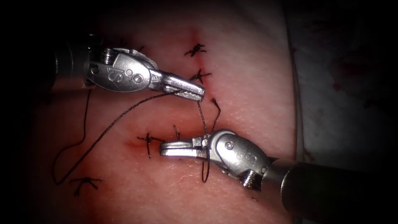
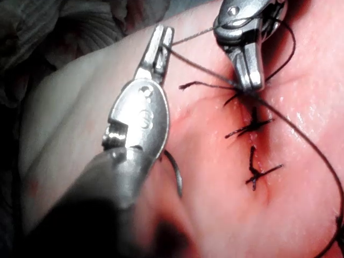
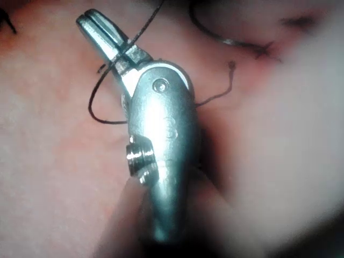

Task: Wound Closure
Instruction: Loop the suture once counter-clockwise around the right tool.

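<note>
**Thread looped between two closed tools over the stitched cut**

The left tool (image 1: 195, 92), smooth steel, points right with its jaws clamped on the dark braided thread (image 1: 103, 135), which trails left in a long curve. The right tool (image 1: 166, 148) points left, jaws together, thread wrapped around them, over the pink, glistening tissue (image 1: 248, 103). I cannot make out the needle.

The right tool (image 1: 176, 148) has its shaft cut off by the endoscope view's edge, the thread (image 1: 99, 137) passes out of sight behind its wrist, and the tissue (image 3: 290, 161) beside it is blurred in the right wrist view.
</note>
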You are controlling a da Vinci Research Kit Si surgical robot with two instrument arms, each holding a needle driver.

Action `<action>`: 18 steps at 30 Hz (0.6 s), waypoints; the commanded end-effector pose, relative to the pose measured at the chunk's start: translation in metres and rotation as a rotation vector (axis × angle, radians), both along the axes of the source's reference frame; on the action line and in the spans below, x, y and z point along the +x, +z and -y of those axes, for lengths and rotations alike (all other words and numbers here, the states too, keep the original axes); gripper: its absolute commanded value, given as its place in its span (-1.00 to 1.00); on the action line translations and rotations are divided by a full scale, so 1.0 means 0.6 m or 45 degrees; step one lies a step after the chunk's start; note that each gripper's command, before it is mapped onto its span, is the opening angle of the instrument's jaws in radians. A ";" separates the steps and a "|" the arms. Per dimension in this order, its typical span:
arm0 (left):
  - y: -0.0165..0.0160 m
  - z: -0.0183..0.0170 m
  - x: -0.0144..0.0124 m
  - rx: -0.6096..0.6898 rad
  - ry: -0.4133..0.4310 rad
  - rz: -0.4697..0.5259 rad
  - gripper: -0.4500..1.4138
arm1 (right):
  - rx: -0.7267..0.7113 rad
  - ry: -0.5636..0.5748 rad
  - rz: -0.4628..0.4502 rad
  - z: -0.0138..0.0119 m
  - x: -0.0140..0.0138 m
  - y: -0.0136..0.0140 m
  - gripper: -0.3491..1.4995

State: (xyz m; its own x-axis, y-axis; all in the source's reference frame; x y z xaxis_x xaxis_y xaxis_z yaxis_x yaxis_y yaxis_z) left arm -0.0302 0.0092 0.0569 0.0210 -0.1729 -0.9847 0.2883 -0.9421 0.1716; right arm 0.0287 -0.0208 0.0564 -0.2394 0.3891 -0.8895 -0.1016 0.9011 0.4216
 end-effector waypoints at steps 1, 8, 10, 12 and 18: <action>0.0020 -0.0003 -0.0008 0.000 0.001 -0.004 -1.00 | 0.025 0.019 -0.032 0.0005 0.0017 0.0000 -1.00; 0.0078 0.0034 -0.0008 0.026 -0.014 -0.022 -1.00 | 0.120 0.160 -0.129 0.0016 0.0003 -0.0020 -1.00; 0.0090 0.0043 -0.0008 0.036 -0.025 -0.023 -1.00 | 0.141 0.206 -0.129 0.0020 -0.0001 -0.0023 -1.00; 0.0100 0.0053 -0.0007 0.038 -0.028 -0.025 -1.00 | 0.175 0.287 -0.137 0.0021 -0.0005 -0.0028 -1.00; 0.0118 0.0082 0.0000 0.042 -0.046 -0.015 -1.00 | 0.379 0.623 -0.175 0.0016 -0.0030 -0.0049 -1.00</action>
State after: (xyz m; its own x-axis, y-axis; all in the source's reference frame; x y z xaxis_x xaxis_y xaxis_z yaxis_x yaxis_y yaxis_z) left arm -0.0297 0.0037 0.0635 0.0014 -0.1364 -0.9906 0.2575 -0.9572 0.1322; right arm 0.0259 -0.0220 0.0531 -0.5582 0.4356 -0.7062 -0.4083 0.5967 0.6908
